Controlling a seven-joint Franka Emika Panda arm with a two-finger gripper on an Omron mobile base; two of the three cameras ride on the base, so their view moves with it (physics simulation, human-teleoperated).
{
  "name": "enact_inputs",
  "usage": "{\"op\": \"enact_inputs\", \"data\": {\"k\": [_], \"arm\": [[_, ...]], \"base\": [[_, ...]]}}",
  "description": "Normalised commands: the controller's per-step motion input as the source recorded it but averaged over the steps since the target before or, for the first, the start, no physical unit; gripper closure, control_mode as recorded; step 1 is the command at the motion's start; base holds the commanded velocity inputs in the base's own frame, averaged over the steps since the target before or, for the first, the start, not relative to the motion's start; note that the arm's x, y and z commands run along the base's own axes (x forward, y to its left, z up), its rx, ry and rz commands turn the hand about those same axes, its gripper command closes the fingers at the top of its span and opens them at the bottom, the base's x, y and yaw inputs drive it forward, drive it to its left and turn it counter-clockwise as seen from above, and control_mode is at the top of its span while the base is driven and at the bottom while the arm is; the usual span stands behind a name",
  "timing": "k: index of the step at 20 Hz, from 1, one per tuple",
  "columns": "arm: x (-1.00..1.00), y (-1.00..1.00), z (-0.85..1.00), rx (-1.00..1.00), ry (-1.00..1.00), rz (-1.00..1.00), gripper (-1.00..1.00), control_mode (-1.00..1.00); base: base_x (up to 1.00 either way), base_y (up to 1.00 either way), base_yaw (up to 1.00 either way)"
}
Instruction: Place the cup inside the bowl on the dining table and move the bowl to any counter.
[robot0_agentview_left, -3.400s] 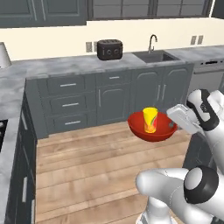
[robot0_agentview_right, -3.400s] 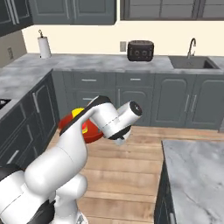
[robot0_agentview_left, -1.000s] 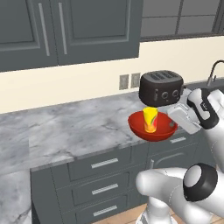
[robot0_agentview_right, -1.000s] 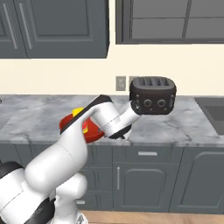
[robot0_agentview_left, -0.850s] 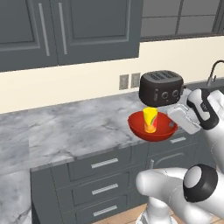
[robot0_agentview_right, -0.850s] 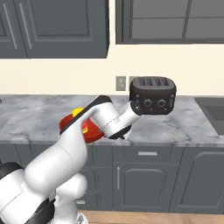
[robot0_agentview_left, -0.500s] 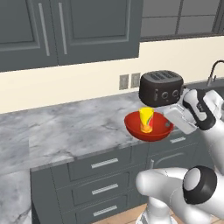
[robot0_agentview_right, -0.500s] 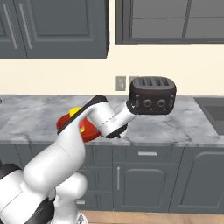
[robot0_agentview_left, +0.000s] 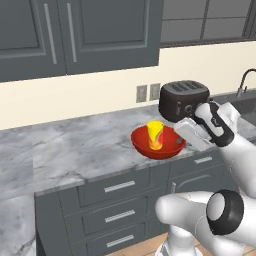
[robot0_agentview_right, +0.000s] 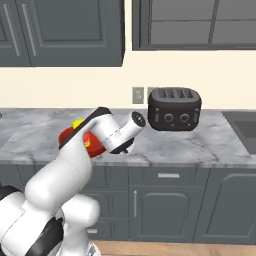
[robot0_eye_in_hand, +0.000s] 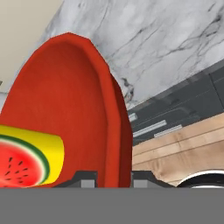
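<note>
Left base view: I am seeing the bowl (robot0_agentview_left: 157, 144) being carried just over the front part of the counter (robot0_agentview_left: 75, 155), the cup (robot0_agentview_left: 155, 135) standing upright inside it. The gripper (robot0_agentview_left: 184, 136) is meeting the bowl's right rim, in front of the black toaster (robot0_agentview_left: 183, 100).

Right base view: My arm is covering most of the bowl (robot0_agentview_right: 74, 139); a bit of the cup (robot0_agentview_right: 78, 123) is peeking above it, left of the toaster (robot0_agentview_right: 174, 109).

Hand view: I am watching the fingertips (robot0_eye_in_hand: 85, 176) clamping the bowl's (robot0_eye_in_hand: 74, 100) rim, one either side. The cup (robot0_eye_in_hand: 30, 155), with a watermelon print, is sitting inside, over the counter (robot0_eye_in_hand: 166, 48) edge and drawers (robot0_eye_in_hand: 175, 113).
</note>
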Motion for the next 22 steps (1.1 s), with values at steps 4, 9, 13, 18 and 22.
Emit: {"op": "enact_inputs", "data": {"k": [4,9,13,18,22], "arm": [[0.32,0.25,-0.05,0.00,0.00,0.00,1.00,-1.00],[0.40,0.09,-0.11,0.00,-0.01,0.00,1.00,-1.00],[0.38,0.04,-0.11,0.01,-0.02,0.00,1.00,-1.00],[0.41,0.18,-0.13,0.04,-0.01,0.00,1.00,-1.00],[0.49,0.31,-0.09,0.02,0.00,0.00,1.00,-1.00]], "base": [[0.00,0.00,0.00],[0.00,0.00,0.00],[0.00,0.00,0.00],[0.00,0.00,0.00],[0.00,0.00,0.00]]}}
